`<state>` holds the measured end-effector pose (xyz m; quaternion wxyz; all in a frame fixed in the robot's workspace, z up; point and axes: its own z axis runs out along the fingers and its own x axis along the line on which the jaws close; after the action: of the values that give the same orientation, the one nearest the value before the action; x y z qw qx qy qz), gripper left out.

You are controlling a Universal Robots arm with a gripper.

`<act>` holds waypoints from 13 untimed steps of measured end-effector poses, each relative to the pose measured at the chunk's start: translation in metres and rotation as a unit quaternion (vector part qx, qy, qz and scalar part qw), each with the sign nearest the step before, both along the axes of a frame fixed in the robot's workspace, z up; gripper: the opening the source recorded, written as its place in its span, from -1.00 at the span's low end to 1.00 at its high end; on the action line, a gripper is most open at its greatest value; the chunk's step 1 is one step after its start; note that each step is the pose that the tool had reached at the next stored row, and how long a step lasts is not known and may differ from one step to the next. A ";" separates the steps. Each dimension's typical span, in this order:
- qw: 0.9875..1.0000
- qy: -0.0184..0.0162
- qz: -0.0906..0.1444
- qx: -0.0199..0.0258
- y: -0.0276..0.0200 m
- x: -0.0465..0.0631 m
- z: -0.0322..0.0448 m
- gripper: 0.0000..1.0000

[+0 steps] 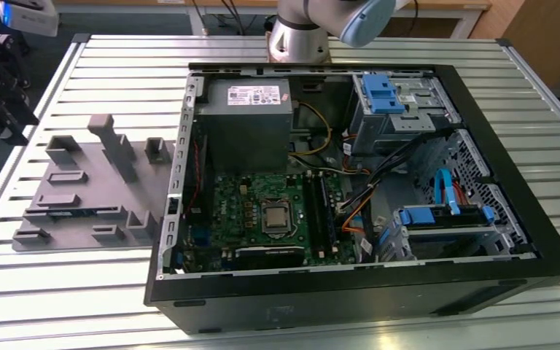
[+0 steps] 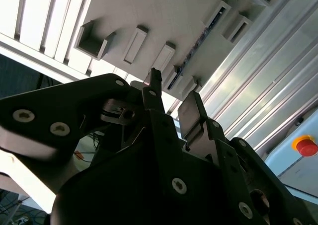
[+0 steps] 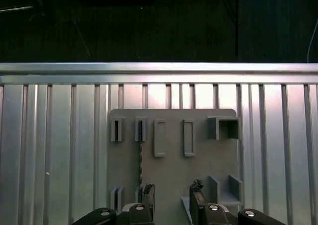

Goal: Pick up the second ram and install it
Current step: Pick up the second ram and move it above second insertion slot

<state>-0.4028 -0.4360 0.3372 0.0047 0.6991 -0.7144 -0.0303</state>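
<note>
The second ram (image 1: 71, 212) is a thin blue stick standing on edge in the grey plastic tray (image 1: 76, 182), on the exterior view's left, beside the open computer case. In the first wrist view the ram (image 3: 140, 158) shows edge-on as a narrow line between two tray blocks. My gripper (image 3: 171, 197) hangs well above the tray, open, with nothing between its fingers (image 3: 147, 192). The ram's line runs toward one finger, not through the gap. The second wrist view has the gripper (image 2: 171, 93) in front of the tray, with the ram (image 2: 198, 41) beyond.
The open black case (image 1: 358, 292) holds the green motherboard (image 1: 251, 211) with long black slots (image 1: 316, 208), a grey power supply (image 1: 244, 120) and blue drive bays (image 1: 392, 98). All rests on a slatted aluminium table (image 1: 95, 284). The arm's base (image 1: 297, 40) stands behind the case.
</note>
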 end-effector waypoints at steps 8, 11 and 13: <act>1.000 0.000 0.000 0.000 -0.0007 0.000 -0.0049 -0.18; 1.000 0.000 0.002 0.000 -0.0046 -0.007 -0.0119 -0.18; 1.000 0.000 0.003 0.000 -0.0051 -0.008 -0.0127 -0.18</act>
<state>-0.4104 -0.4411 0.3245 0.0048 0.7013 -0.7122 -0.0302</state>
